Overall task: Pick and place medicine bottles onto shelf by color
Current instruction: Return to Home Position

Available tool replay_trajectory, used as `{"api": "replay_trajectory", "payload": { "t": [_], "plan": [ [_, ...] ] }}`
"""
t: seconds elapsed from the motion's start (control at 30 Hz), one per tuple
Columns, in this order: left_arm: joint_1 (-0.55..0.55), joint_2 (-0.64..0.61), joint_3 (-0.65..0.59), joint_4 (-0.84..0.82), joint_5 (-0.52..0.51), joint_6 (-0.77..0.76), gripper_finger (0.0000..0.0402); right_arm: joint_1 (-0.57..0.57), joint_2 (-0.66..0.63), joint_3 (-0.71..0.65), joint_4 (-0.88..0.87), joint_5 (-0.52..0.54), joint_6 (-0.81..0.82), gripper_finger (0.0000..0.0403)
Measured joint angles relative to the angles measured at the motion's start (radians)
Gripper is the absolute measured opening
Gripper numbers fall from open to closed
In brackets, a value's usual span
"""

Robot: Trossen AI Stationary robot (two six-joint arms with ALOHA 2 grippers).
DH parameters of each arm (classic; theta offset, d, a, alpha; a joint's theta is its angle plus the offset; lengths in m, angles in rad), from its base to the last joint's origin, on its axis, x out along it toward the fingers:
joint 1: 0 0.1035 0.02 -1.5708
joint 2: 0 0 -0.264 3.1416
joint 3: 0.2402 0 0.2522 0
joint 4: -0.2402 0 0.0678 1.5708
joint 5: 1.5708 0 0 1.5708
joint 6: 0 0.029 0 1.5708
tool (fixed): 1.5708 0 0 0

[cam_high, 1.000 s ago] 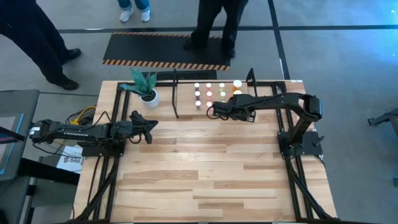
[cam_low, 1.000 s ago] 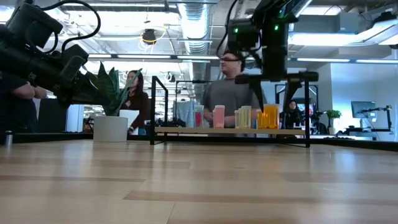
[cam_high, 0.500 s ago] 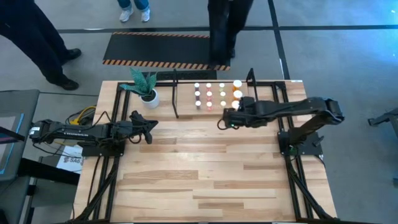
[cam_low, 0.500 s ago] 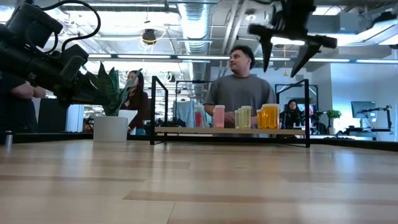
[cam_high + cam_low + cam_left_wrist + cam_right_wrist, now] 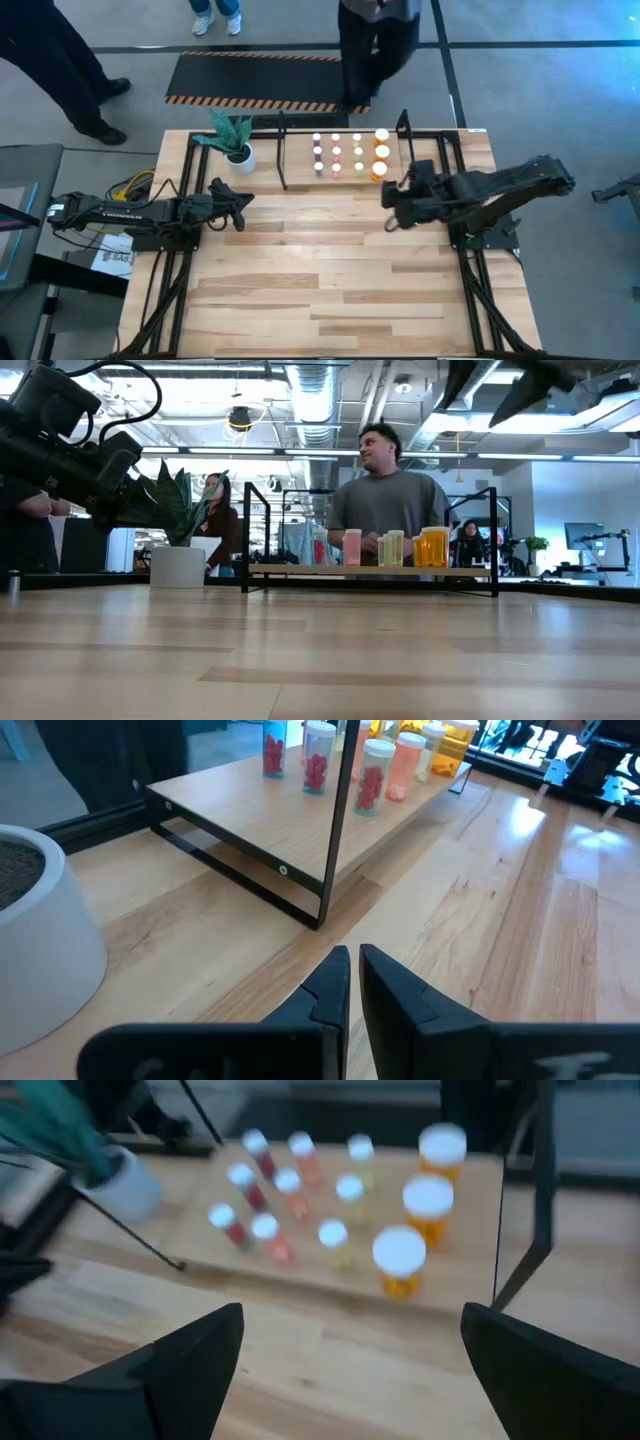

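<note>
The medicine bottles [image 5: 348, 153] stand upright on their bases in rows on the shelf [image 5: 283, 160], a black-framed board at the table's far middle. Red and pinkish ones are toward the left, greenish ones are in the middle, and three larger orange ones [image 5: 400, 1260] are at the right. My right gripper [image 5: 388, 207] hovers open and empty, high above the table, just on the near-right side of the shelf; its fingers [image 5: 190, 1360] stand wide apart. My left gripper [image 5: 240, 205] waits shut at the table's left, pointing toward the shelf [image 5: 330, 870].
A white pot with a green plant [image 5: 238, 150] stands at the shelf's left end. People stand beyond the far edge, by a black mat [image 5: 265, 80]. The shelf's upright posts [image 5: 247, 535] rise at its ends. Bare wood [image 5: 330, 290] fills the near half.
My right gripper has drawn back from the shelf's orange bottles, going up and toward the table's right and near edges. It has rolled and opened wider, with nothing in it. The bottles have stayed in place. A person behind the shelf has shifted.
</note>
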Motion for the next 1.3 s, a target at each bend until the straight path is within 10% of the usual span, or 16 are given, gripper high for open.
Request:
{"api": "replay_trajectory", "payload": {
  "t": [0.3, 0.6, 0.9, 1.3],
  "plan": [
    [0.000, 0.000, 0.000, 0.000, 0.000, 0.000, 0.0013, 0.206, -0.169, -0.129, 0.009, 0.288, -0.011, 0.0377],
    [0.000, 0.000, 0.000, 0.000, 0.000, 0.000, 0.0013, 0.362, -0.515, -0.550, 0.519, 0.451, -0.295, 0.0374],
    [0.000, 0.000, 0.000, 0.000, 0.000, 0.000, 0.0013, 0.259, -0.809, -0.878, 1.182, 0.019, -0.986, 0.0374],
    [0.000, 0.000, 0.000, 0.000, 0.000, 0.000, 0.0013, -0.184, -0.959, -1.206, 1.639, -0.627, -1.189, 0.0374]
  ]
}}
